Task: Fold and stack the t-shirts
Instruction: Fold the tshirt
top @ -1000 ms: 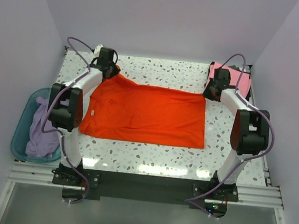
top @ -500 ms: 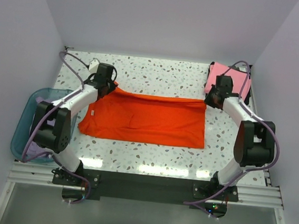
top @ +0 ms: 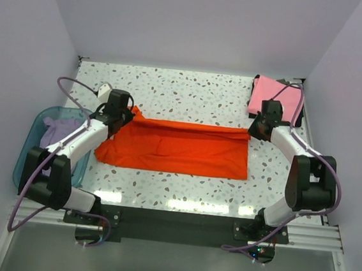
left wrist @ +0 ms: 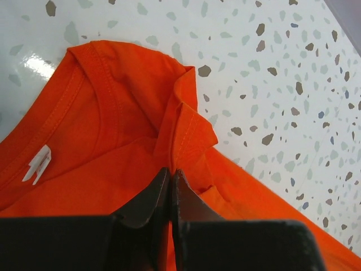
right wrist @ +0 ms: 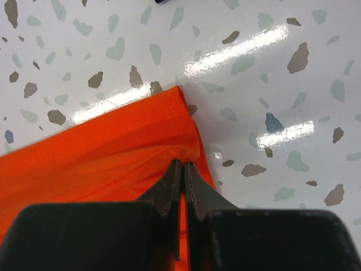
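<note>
Spread shirt (top: 179, 149) centre; basin (top: 22, 159) left; folded shirt (top: 267, 96) far-right.

The t-shirt (top: 179, 149) is orange-red, the table (top: 191, 92) white with dark speckles.

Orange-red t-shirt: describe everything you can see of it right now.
The orange-red t-shirt is soft, plain knit cloth, spread widthwise across the speckled table, ribbed collar and white label at the left end, stitched hem at the right. Its far edge is raised and doubled toward the near side. The left gripper pinches a fold beside the collar; the right gripper pinches the far hem corner.
</note>
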Controlling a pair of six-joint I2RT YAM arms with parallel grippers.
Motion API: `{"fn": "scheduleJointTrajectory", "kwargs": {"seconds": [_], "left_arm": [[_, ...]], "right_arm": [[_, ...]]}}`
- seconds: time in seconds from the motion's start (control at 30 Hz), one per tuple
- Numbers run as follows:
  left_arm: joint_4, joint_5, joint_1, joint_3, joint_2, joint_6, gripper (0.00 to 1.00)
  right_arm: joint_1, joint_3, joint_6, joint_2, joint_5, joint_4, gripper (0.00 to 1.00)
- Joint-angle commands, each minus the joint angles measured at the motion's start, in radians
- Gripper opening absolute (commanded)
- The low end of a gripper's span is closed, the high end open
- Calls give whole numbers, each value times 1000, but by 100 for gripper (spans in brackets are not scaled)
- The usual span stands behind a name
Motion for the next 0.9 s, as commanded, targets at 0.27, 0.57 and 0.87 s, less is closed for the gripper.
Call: {"fn": "scheduleJointTrajectory", "kwargs": {"seconds": [0.27, 0.57, 0.87], "left_arm": [[29, -36, -3, -162, -199, -46, 0], [49, -1, -16, -383, -360, -106, 6], [4, -5, -17, -437, -543, -80, 45]], "right_arm": [[-2, -78, 24, -130, -26, 57, 0], [-1, -246, 43, -260, -84, 99, 13], [-1, -279, 24, -395, -90, 51, 40]]}}
